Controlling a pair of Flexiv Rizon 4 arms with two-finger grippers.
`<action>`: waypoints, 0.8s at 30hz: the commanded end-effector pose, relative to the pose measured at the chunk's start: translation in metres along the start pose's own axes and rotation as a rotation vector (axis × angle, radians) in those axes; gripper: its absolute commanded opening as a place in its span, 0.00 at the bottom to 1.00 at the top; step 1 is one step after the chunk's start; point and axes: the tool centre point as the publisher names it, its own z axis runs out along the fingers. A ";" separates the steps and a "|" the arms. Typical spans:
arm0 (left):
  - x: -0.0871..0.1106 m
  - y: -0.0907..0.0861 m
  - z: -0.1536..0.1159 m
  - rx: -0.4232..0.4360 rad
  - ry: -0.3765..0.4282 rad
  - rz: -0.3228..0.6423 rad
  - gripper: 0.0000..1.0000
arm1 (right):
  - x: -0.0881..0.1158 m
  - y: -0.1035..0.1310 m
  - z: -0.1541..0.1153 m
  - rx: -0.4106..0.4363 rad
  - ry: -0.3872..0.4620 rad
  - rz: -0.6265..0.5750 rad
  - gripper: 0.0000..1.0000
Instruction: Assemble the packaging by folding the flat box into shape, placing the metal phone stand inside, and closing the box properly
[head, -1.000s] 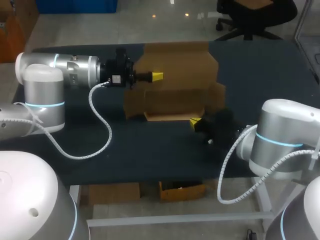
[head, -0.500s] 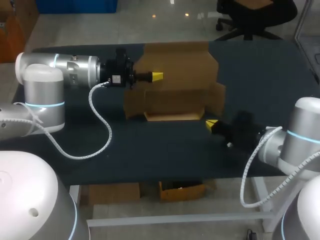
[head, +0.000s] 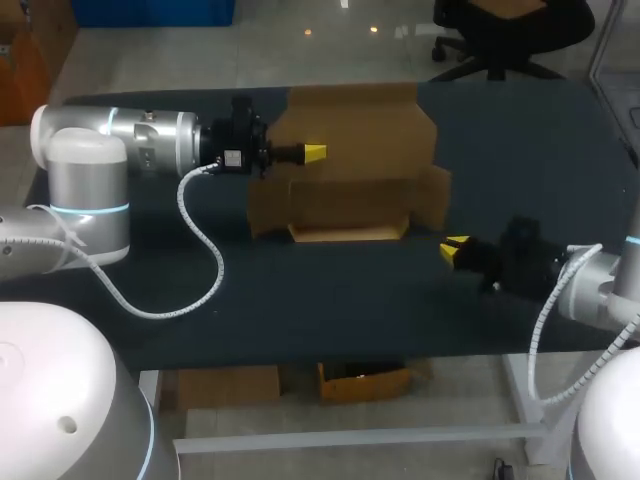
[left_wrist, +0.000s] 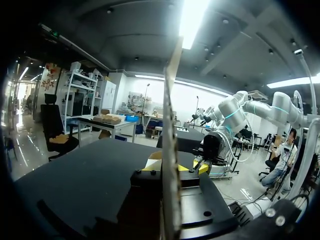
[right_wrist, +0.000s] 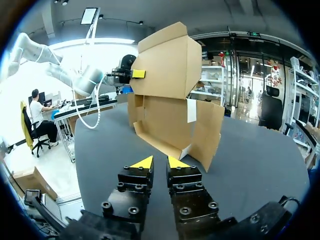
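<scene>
A brown cardboard box (head: 350, 190), half folded, stands at the back middle of the black table with its tall lid panel (head: 355, 125) upright. My left gripper (head: 313, 152) comes in from the left and is shut on that panel's left edge. In the left wrist view the panel (left_wrist: 172, 115) runs edge-on between the yellow tips of the left gripper (left_wrist: 173, 169). My right gripper (head: 456, 246) is low over the table, to the right of and nearer than the box's front right corner, apart from it. The right wrist view shows the right gripper (right_wrist: 160, 162) slightly open and empty, with the box (right_wrist: 170, 105) ahead.
The dark tabletop (head: 300, 290) runs bare in front of the box to the near edge. My left arm's white cable (head: 205, 250) loops over the table's left part. The box's side flap (head: 432, 195) sticks out toward my right gripper.
My right arm has drawn back to the right, away from the box's front right corner, and its fingers have parted a little. The left arm and the box have stayed put.
</scene>
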 end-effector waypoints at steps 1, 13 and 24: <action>0.000 0.003 0.000 -0.001 0.001 -0.001 0.00 | -0.007 0.002 -0.008 0.007 0.033 -0.006 0.29; 0.000 0.003 0.000 -0.001 0.001 -0.001 0.00 | -0.038 -0.001 -0.003 0.041 0.028 -0.014 0.49; 0.000 0.003 0.000 -0.001 0.001 -0.001 0.00 | -0.061 -0.006 0.014 0.050 0.012 0.016 0.64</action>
